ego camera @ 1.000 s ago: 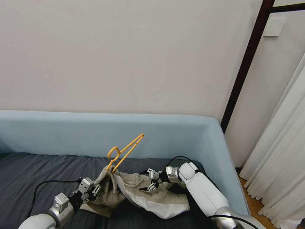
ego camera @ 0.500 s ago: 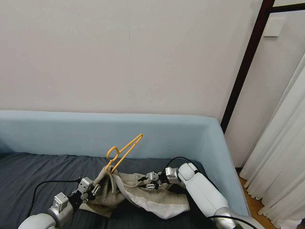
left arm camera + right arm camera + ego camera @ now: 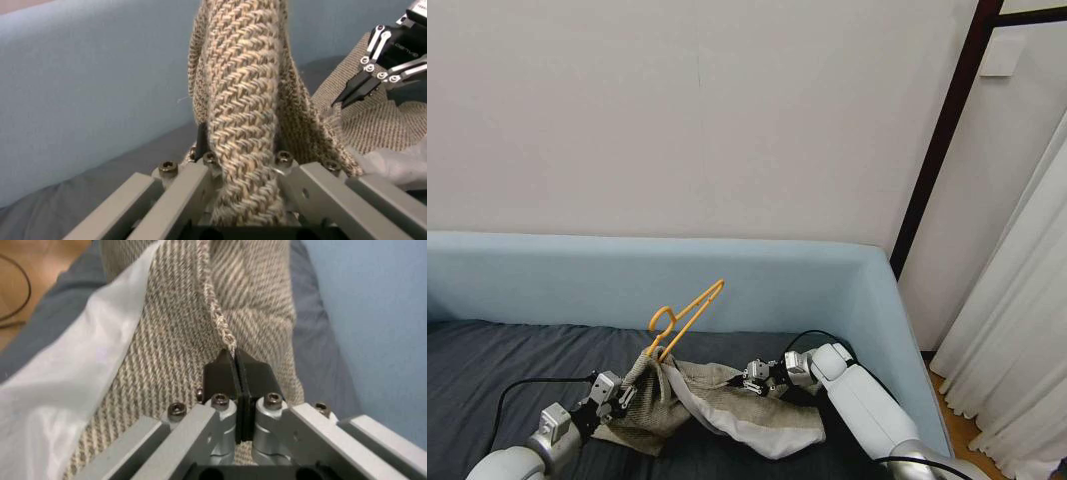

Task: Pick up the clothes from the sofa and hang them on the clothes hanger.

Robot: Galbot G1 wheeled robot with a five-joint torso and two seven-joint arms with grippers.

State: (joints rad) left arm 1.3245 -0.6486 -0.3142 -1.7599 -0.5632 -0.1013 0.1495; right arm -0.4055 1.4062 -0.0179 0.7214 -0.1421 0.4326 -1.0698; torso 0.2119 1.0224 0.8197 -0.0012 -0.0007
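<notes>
Garment [image 3: 727, 405]: beige herringbone weave with a white lining [image 3: 762, 432], lying crumpled on the dark grey seat [image 3: 487, 360] of the sofa [image 3: 577, 280], toward its right end and near the pale blue backrest. One side of it is gathered up into a thick roll. Orange hanger [image 3: 689, 312] stands tilted above that roll, hook low and one arm slanting up to the right against the backrest. Its lower part goes down into the bunched cloth; I cannot tell what holds it. My left gripper [image 3: 629, 390] sits low on the seat at the garment's left edge. In the left wrist view its fingers [image 3: 193, 175] are nearly shut and clamped on either side of the rolled fabric [image 3: 247, 100], which rises straight up between them. My right gripper [image 3: 749, 379] reaches in from the right, resting on top of the garment's middle. In the right wrist view its black pads [image 3: 223, 375] are pressed flat together, and the garment's braided edge [image 3: 217, 310] runs right into their tip, so it has that edge pinched. A black cable [image 3: 527, 384] trails across the seat behind the left arm.
</notes>
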